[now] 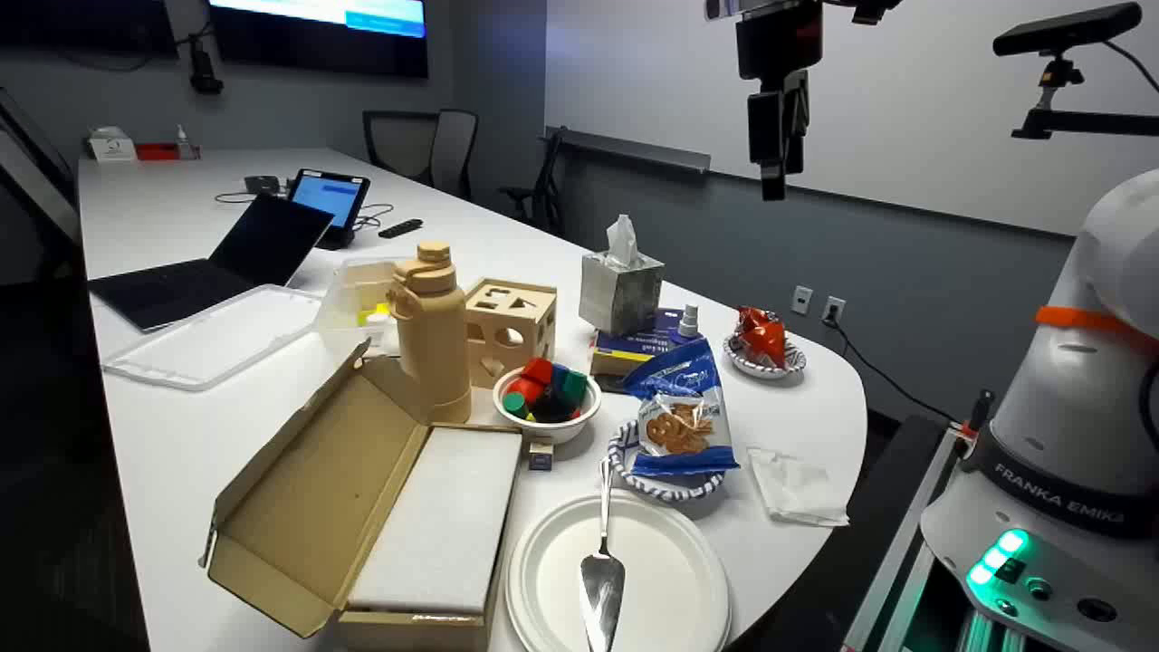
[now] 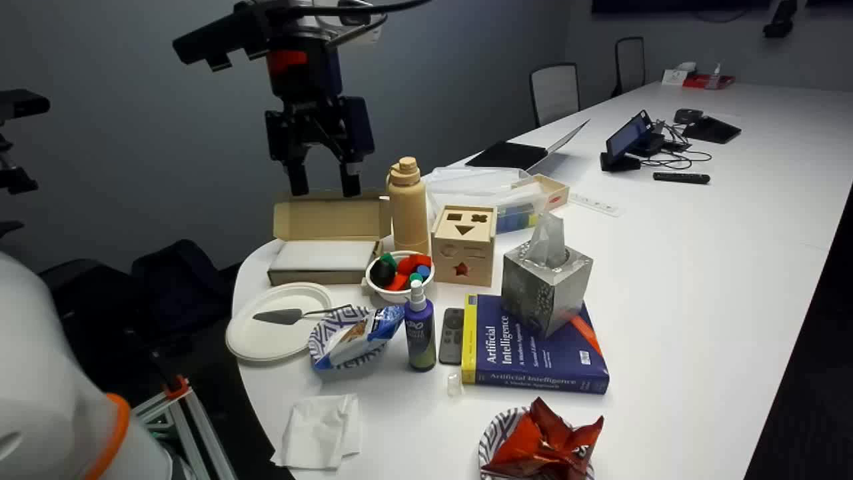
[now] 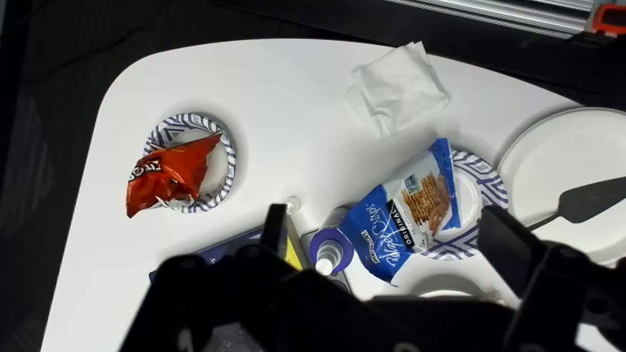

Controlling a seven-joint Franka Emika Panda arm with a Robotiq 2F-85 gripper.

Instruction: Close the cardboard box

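Observation:
The brown cardboard box (image 1: 317, 507) is open on the table in both exterior views. Its lid leans back on the hinge, and a white slab (image 1: 444, 521) fills the base. In an exterior view the box base (image 2: 320, 275) lies behind the white plate, with the raised lid (image 2: 333, 219) at its back. My gripper (image 1: 783, 181) hangs high above the table. It also shows in an exterior view (image 2: 324, 183) with its fingers apart. In the wrist view the open gripper (image 3: 384, 217) has nothing between its fingers, and the box is out of view.
A tan bottle (image 1: 437, 344) stands against the box's far end. Near it are a bowl of coloured blocks (image 1: 548, 403), the wooden block toy (image 2: 463, 247) and a plate with a cake server (image 1: 670, 580). A crisps bag (image 3: 401, 210), spray bottle (image 2: 420, 330) and tissue box (image 2: 546, 283) stand nearer the robot.

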